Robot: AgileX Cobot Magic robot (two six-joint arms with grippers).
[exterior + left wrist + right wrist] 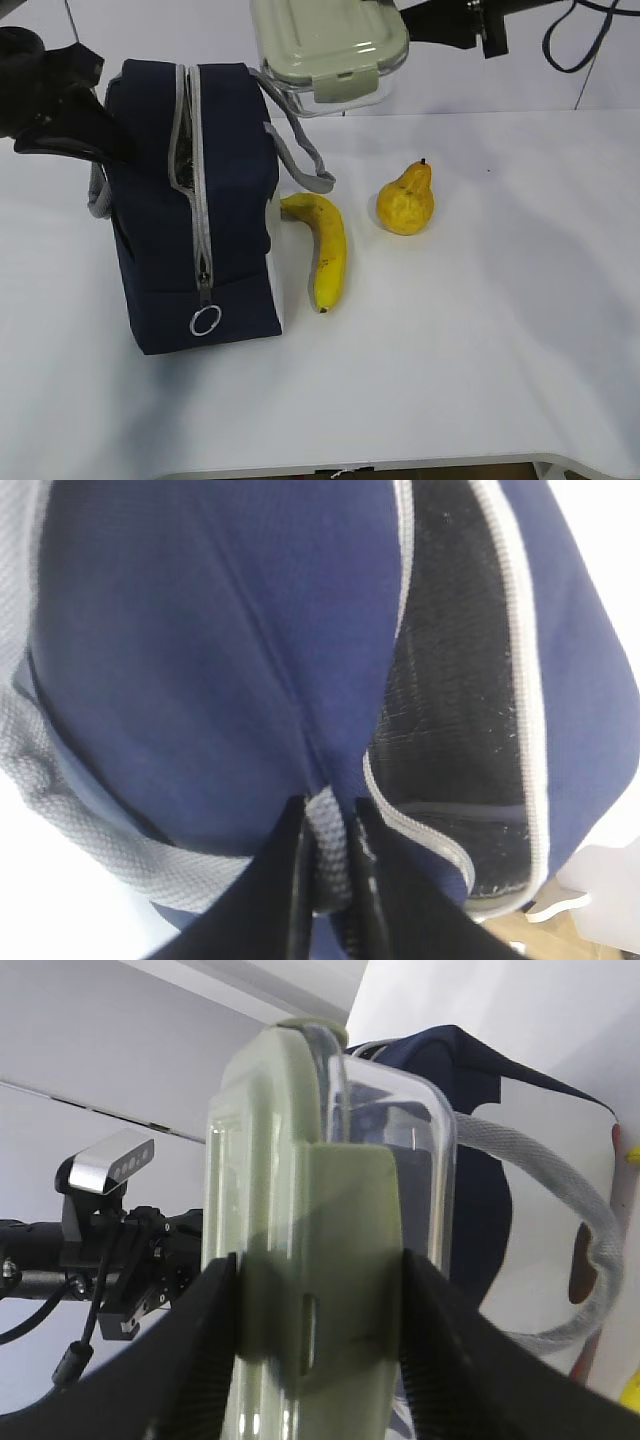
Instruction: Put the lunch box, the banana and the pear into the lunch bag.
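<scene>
A white worktop (pixel 480 360) under pale walls carries the navy lunch bag (pixel 150 240), which stands at the left with its grey zipper (pixel 197 180) parted along the top, leaving only a narrow slot. The left hand (pixel 327 880) is pinched shut on grey webbing at the bag's far left side, apparently a handle, which should steady the soft, floppy fabric and could pull the mouth wider. The right hand (pixel 318 1310) is clamped across the lunch box (pixel 325 45), its jaws on the sage-green lid's clipped sides, holding it in the air above and just right of the bag's far end. The box looks stiff, light and rather slick, so the grip across its rigid edges seems sound, though it may catch on the slack zipper edges. The banana (pixel 325 250) lies just beside the bag's right wall, and the pear (pixel 405 200) stands further right. Both would bruise easily and are best taken gently around the middle.
</scene>
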